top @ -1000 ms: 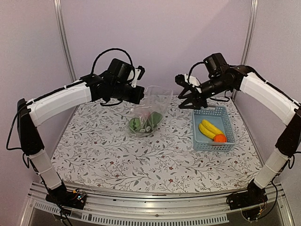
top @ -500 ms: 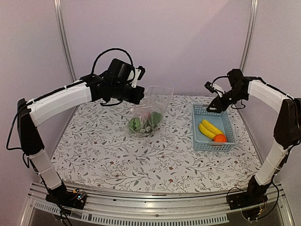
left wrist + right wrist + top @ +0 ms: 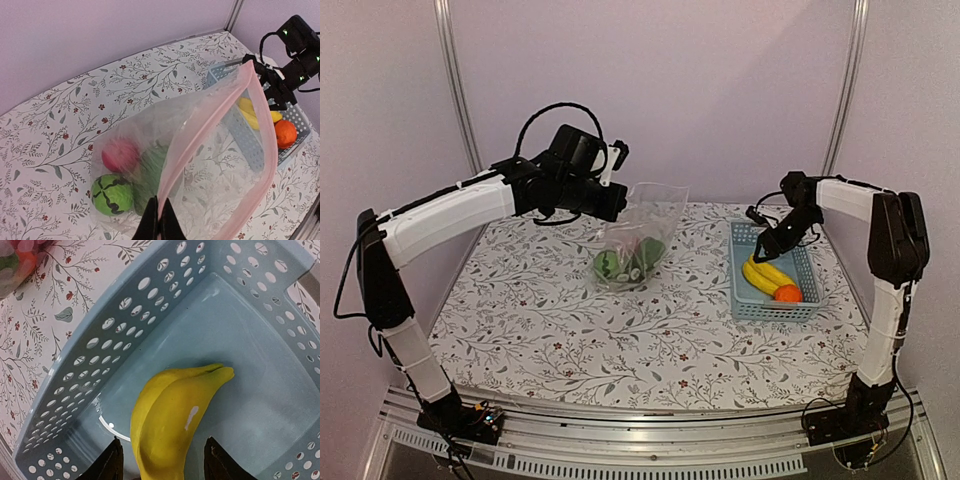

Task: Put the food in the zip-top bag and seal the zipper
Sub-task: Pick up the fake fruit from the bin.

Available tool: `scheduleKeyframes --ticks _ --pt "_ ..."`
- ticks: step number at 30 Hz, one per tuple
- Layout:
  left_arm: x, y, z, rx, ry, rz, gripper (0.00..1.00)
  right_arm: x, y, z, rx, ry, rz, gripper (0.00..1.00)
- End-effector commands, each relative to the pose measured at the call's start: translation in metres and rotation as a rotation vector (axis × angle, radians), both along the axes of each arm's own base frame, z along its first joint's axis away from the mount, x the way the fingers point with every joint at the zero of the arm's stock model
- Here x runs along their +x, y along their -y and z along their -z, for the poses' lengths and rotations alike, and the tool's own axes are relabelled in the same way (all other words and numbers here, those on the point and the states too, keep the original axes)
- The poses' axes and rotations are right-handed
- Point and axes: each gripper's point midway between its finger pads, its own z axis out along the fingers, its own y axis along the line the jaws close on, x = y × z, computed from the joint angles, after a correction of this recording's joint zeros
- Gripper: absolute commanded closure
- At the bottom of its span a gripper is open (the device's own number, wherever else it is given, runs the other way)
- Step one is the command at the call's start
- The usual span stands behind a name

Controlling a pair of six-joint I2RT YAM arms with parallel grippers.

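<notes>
The light-blue basket (image 3: 735,290) sits on the right side of the table, well apart from the zip-top bag (image 3: 640,235) near the middle at the back. Its perforated walls close in on the right gripper (image 3: 165,465), which hangs low inside it. The fingers are spread to either side of the yellow bananas (image 3: 170,415). The wrist view cuts off too low to say whether the pads touch the fruit. An orange (image 3: 787,293) lies just beside the bananas at the near end of the basket. The left gripper (image 3: 159,220) is pinched tight on the bag's mouth edge and holds it up, so the bag hangs open with its bottom on the table. The pinkish zipper (image 3: 202,132) runs up and around the opening. Through the crinkled film show a green round one (image 3: 112,194), a red apple (image 3: 120,155) and a dark green piece (image 3: 152,165), bunched together at the bottom. The table (image 3: 540,320) is covered by a white cloth printed with grey leaf sprigs and small red flowers. A ribbed metal rail (image 3: 640,450) runs along the near edge. The walls are pale lilac, with two slim metal posts (image 3: 455,90) rising at the back corners.
</notes>
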Motion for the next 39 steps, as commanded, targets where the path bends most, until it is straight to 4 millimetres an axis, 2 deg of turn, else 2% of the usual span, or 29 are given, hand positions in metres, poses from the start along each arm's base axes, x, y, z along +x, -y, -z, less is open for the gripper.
scheduleKeyframes --ticks 1,4,6,9,11,18,22,29,33,39 --pt "0.006 -0.003 0.006 0.006 -0.006 -0.013 1.00 -0.005 -0.001 0.023 -0.025 -0.095 0.022 0.47" --pt "0.005 -0.004 0.007 0.007 -0.010 -0.015 1.00 -0.010 -0.004 0.033 -0.032 -0.134 0.018 0.53" --pt "0.005 -0.004 0.006 0.004 -0.009 -0.017 1.00 -0.011 -0.004 0.036 -0.030 -0.151 0.022 0.62" --pt "0.005 -0.003 0.006 -0.003 -0.011 -0.017 1.00 -0.008 -0.003 0.027 -0.038 -0.130 0.026 0.75" --pt "0.005 -0.002 0.006 -0.009 -0.013 -0.014 1.00 -0.005 -0.001 0.016 -0.045 -0.097 0.028 0.80" --pt "0.005 -0.001 0.007 -0.012 -0.013 -0.011 1.00 0.005 0.003 -0.051 -0.014 0.074 0.051 0.87" --pt "0.007 0.001 0.006 -0.019 -0.008 -0.010 1.00 0.003 -0.002 -0.094 0.045 0.178 0.042 0.88" --pt "0.008 0.003 0.009 -0.023 -0.012 -0.007 1.00 0.003 -0.014 -0.150 0.148 0.324 0.026 0.88" --pt "0.010 0.003 0.010 -0.015 -0.004 -0.010 1.00 -0.004 -0.028 -0.183 0.255 0.413 -0.019 0.88" --pt "0.014 0.005 0.010 -0.020 -0.001 -0.017 1.00 -0.026 -0.053 -0.243 0.465 0.518 -0.107 0.88"
